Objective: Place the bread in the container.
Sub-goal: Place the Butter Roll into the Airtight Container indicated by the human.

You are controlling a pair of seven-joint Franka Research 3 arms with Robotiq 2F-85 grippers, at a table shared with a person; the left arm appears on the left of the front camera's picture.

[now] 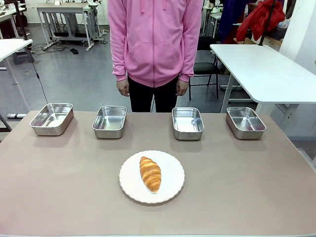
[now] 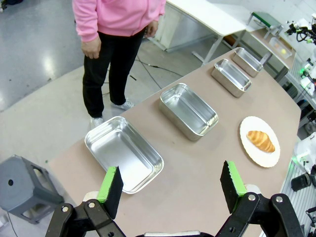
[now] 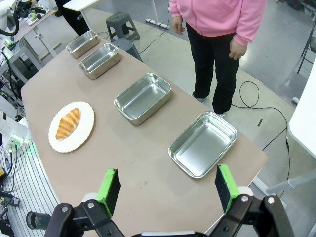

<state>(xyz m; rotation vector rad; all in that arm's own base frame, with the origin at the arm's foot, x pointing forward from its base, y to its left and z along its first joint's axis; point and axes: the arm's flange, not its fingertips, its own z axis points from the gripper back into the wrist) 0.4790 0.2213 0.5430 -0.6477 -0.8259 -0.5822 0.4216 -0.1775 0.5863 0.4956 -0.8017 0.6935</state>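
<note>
Bread (image 1: 150,174), a golden-brown ridged croissant, lies alone on a round white scalloped plate (image 1: 173,190). The plate sits near the robot's edge of the matte grey-brown table (image 1: 256,187), roughly at its middle.

Along the far edge, four shiny rectangular stainless-steel containers stand in a row, all empty: one at far left (image 1: 51,119), one left of centre (image 1: 109,121), one right of centre (image 1: 188,123) and one at far right (image 1: 245,122). Bare tabletop lies between the plate and the row, and the two middle containers are nearest the croissant.

A person (image 1: 154,44) in a pink hooded zip sweatshirt and black trousers stands just behind the far edge, between the two middle containers. Both hands (image 1: 122,88) hang at the sides.

The left gripper (image 2: 172,169), black with green pads, hangs above one end of the table, jaws spread wide and grasping nothing. The right gripper (image 3: 167,174) hangs above the opposite end, likewise released.

The room has a glossy grey floor (image 1: 74,74), white worktables (image 1: 261,69), a black chair (image 1: 203,69) and a red garment (image 1: 259,17). A grey plastic stool (image 2: 22,190) and dark cables (image 3: 256,96) are on the floor.
</note>
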